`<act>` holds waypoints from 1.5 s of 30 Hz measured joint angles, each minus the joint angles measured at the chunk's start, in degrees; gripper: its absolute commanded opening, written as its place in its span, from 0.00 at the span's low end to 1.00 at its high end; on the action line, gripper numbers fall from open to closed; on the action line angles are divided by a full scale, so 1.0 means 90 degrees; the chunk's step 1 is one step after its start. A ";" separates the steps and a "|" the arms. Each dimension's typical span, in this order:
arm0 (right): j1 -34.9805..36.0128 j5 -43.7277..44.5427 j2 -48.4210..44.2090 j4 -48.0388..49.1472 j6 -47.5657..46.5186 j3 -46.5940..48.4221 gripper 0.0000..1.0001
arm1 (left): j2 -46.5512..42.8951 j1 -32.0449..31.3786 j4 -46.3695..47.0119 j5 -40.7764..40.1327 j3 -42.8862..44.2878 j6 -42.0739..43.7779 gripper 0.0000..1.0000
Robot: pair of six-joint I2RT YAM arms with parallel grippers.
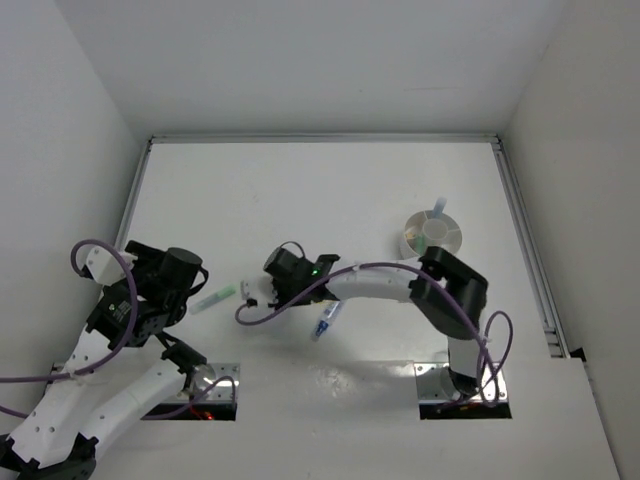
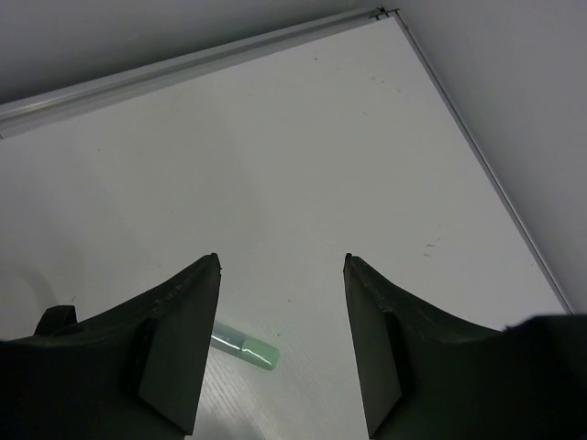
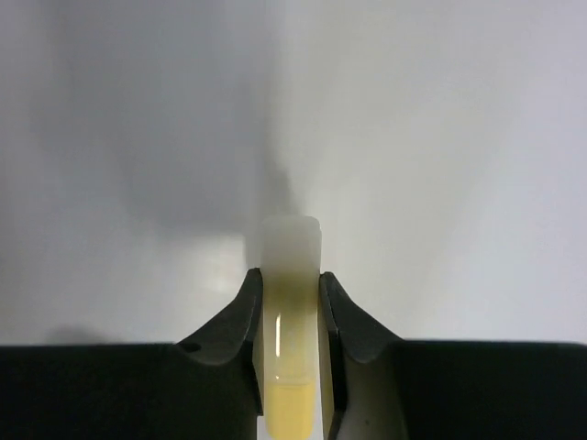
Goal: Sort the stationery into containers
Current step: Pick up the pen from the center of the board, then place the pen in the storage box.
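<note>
Right wrist view shows the right gripper [image 3: 292, 286] clenched on a yellow pen [image 3: 292, 367], whose pale cap pokes out past the fingertips above the white table [image 3: 440, 137]. On the other side the left gripper [image 2: 282, 264] hangs released, jaws wide apart, with a green pen [image 2: 246, 349] lying on the table just beneath. From above, a blue pen [image 1: 323, 322] lies under the right arm [image 1: 385, 283], and the round bowl [image 1: 412, 238] sits well apart, to the far right.

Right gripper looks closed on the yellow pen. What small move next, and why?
Probably lift the right gripper straight up: its fingers pinch the yellow pen on both sides, and the white bowl sits well away, so the pen should leave the table first.
</note>
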 measured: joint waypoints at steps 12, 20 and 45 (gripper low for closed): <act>-0.1933 0.4680 -0.3099 0.6040 0.1035 -0.2157 0.00 | -0.0075 0.0000 0.0223 0.0027 -0.0044 0.0233 0.61; -0.3832 0.5846 -0.4316 0.6887 0.2084 -0.3291 0.00 | 0.0151 0.0000 0.0954 0.0333 -0.0194 0.1056 0.61; -0.6921 0.3813 -0.4082 0.3334 0.6676 -0.3208 0.00 | 0.0554 0.0141 0.2021 0.0884 -0.0325 0.2276 0.61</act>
